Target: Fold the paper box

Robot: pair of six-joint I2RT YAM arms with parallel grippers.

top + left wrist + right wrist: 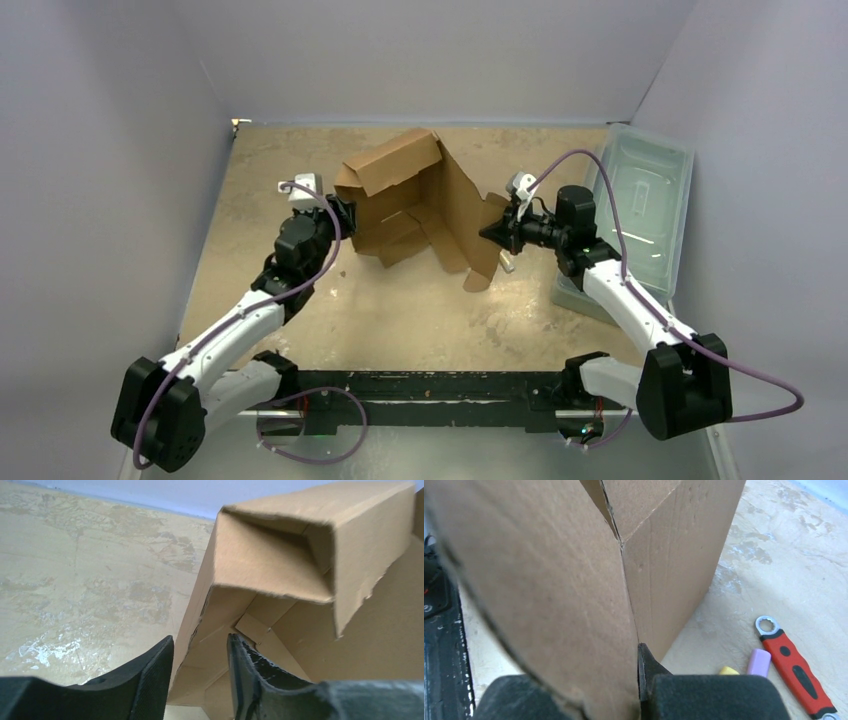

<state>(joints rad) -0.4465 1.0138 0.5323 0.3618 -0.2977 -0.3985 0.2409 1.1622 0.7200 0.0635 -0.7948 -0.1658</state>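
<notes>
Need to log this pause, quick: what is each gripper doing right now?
Left gripper: open, fingers astride a wall of the box.
Right gripper: shut on a flap of the box.

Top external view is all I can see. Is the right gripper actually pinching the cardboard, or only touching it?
Observer: In the right wrist view, a panel of the paper box runs down between the fingers of the right gripper, so it looks clamped.
Operator: And the left one?
Observer: The left wrist view shows the left gripper straddling the box's side wall, with its jaws apart and not closed on it.
Operator: Is anything lying near the right arm?
Observer: Yes, a red-handled wrench lies on the table beside the box, with a small purple piece and a yellow piece next to it.
</notes>
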